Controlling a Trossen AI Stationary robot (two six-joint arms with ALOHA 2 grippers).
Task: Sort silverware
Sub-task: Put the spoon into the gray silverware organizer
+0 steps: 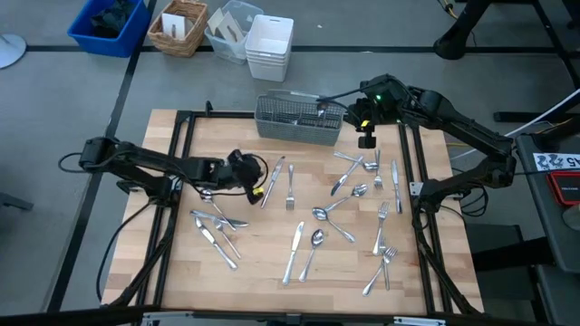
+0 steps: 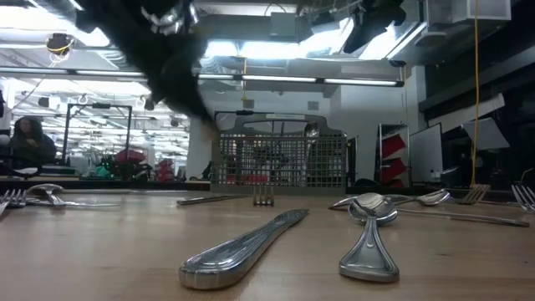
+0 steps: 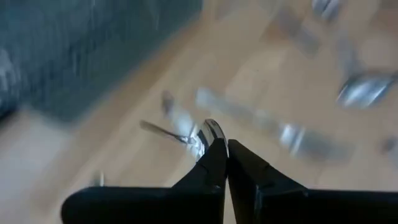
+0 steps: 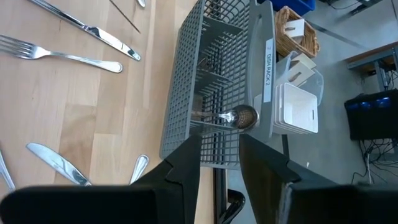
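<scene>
Surface [image 1: 272, 272] carries the wire-mesh caddy [image 1: 299, 119] at mid far edge, silverware scattered flat over the rest, thickest toward the right edge.

Left gripper [image 1: 256, 177] moves well above the left-centre of the surface, fingers [image 3: 214, 163] clenched together. Left wrist view shows a thin shiny piece [image 3: 177, 134] right at the tips, probably a fork or spoon handle pinched there (too blurred to name it). In the high view a knife [image 1: 273, 181] and a fork [image 1: 290, 186] lie just beside that gripper, long axes running roughly toward the caddy.

Right gripper [image 1: 366, 136] hangs above the caddy's right end, fingers [image 4: 186, 163] apart with nothing between them; a spoon [image 4: 230, 117] already lies inside the basket below.

Key relation: caddy lies far-right of the left gripper, so the carry is a diagonal toward the far edge. The right arm is nearer the caddy and the right-side cluster.
</scene>
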